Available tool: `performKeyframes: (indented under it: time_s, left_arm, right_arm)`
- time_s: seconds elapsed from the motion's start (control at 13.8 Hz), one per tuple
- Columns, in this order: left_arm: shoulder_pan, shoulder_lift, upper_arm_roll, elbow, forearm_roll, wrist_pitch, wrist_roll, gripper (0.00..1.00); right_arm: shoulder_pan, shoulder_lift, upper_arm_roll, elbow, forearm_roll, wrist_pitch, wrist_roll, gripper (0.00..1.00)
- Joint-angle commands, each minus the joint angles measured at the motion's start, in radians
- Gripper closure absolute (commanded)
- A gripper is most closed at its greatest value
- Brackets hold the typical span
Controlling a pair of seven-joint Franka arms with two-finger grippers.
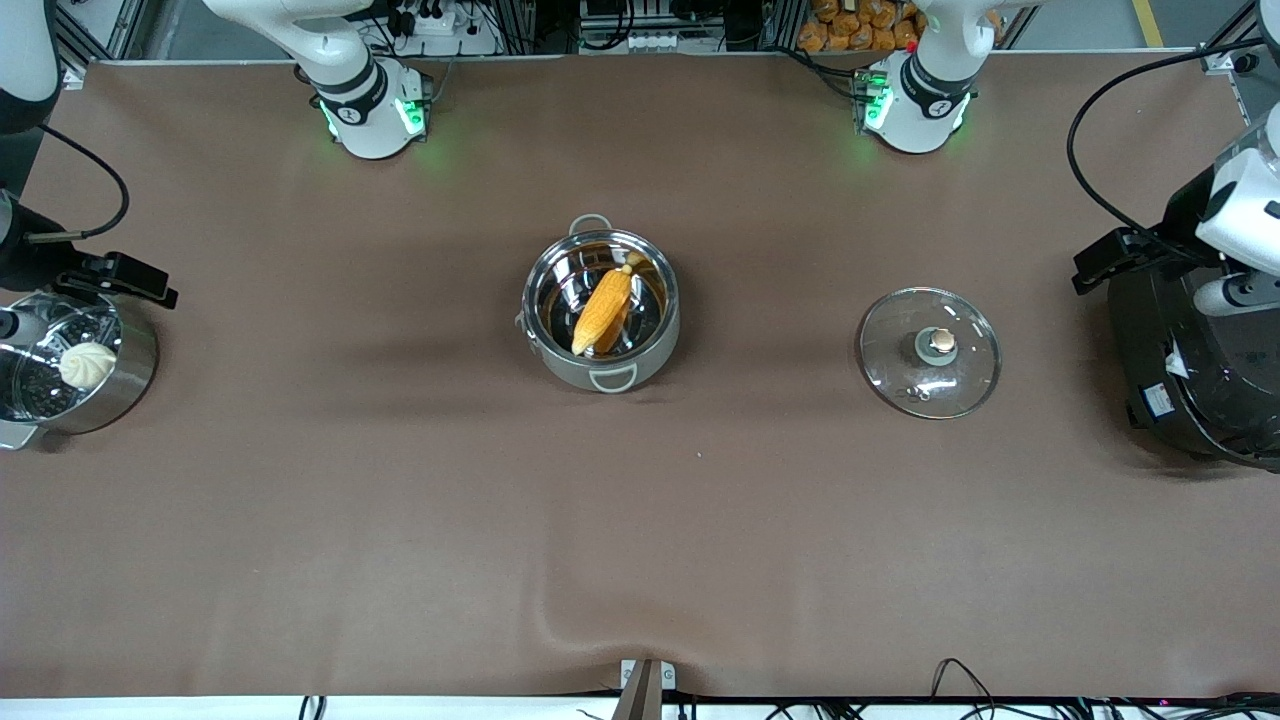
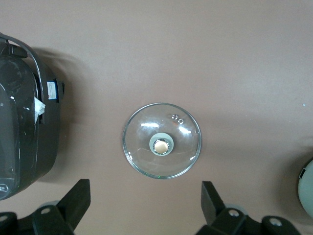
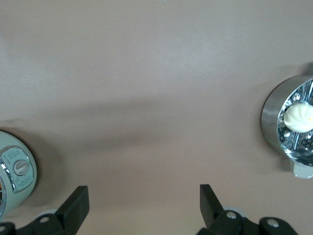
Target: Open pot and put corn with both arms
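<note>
The task looks finished: the corn (image 1: 602, 312) lies inside the uncovered pot (image 1: 600, 375), the glass lid (image 1: 929, 352) rests on the counter (image 1: 400, 500) toward the left arm's end from the pot, and the left end effector (image 2: 145, 201) and right end effector (image 3: 144, 201) hang spread and empty.

Mirror-bright steel pot (image 1: 600, 310), bumpy matt corn (image 1: 602, 310) inside, clear glossy glass lid (image 2: 162, 140) with brushed metal knob (image 2: 161, 145) under the left hand, matt brown cloth (image 1: 400, 500), glossy black cooker (image 2: 22, 117), perforated shiny steamer (image 3: 291, 125), smooth pale bun (image 3: 298, 117).
</note>
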Motion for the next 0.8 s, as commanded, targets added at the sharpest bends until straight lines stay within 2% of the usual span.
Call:
performKeyframes:
  time_s: [0.0, 0.72]
  left_arm:
    - [0.01, -0.043, -0.008, -0.049, 0.021, 0.022, 0.005, 0.0]
    - [0.007, -0.037, -0.01, -0.008, 0.022, 0.02, 0.025, 0.0]
  right_arm:
    - [0.012, -0.021, 0.002, 0.001, -0.012, -0.023, 0.034, 0.0]
    - [0.012, -0.038, 0.002, -0.002, -0.012, -0.04, 0.028, 0.0]
